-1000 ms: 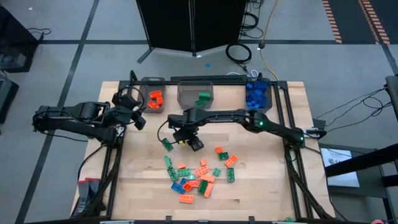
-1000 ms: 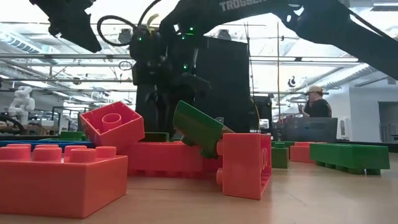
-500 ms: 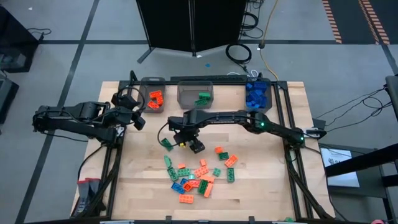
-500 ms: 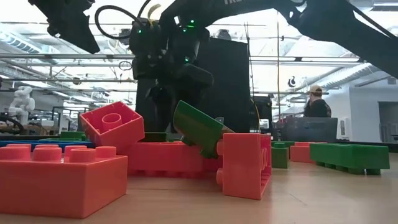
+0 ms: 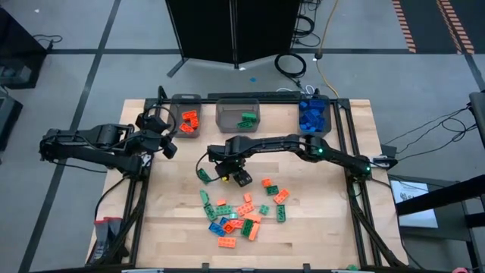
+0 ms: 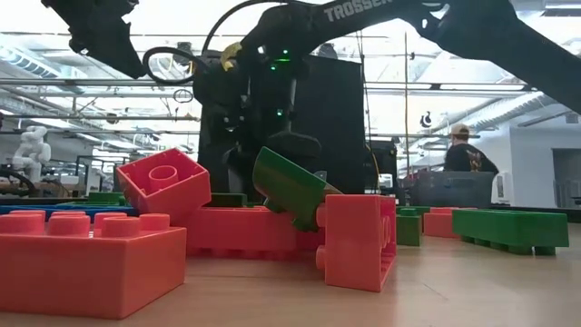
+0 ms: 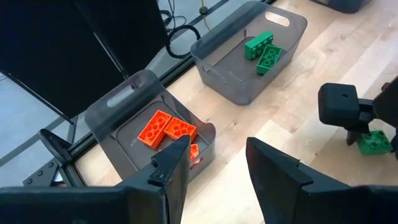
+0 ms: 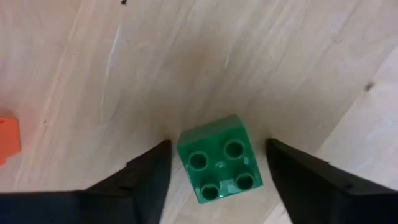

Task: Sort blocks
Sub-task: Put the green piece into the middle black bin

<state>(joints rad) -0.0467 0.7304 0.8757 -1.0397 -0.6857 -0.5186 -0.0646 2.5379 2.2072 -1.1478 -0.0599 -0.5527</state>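
My right gripper [image 8: 217, 144] is open and points down at the table's middle [image 5: 222, 168]. Its fingers stand on either side of a small green four-stud block [image 8: 219, 168] that lies studs up on the wood; I cannot tell whether they touch it. The left wrist view also shows this block [image 7: 376, 142] under that gripper. More orange, green and blue blocks [image 5: 239, 212] lie in a loose pile nearer the near edge. My left gripper [image 7: 214, 171] is open and waits at the table's left, near the bin of orange blocks [image 7: 149, 124].
Three grey bins stand along the far edge, holding orange [image 5: 187, 117], green [image 5: 239, 114] and blue [image 5: 312, 114] blocks. Another green block [image 5: 203, 176] lies just left of the right gripper. A person [image 6: 467, 154] stands in the room behind the table. Bare wood lies at the table's right.
My right gripper has come down toward the table and the green block and has shifted a little to the right. The blocks have stayed where they were.
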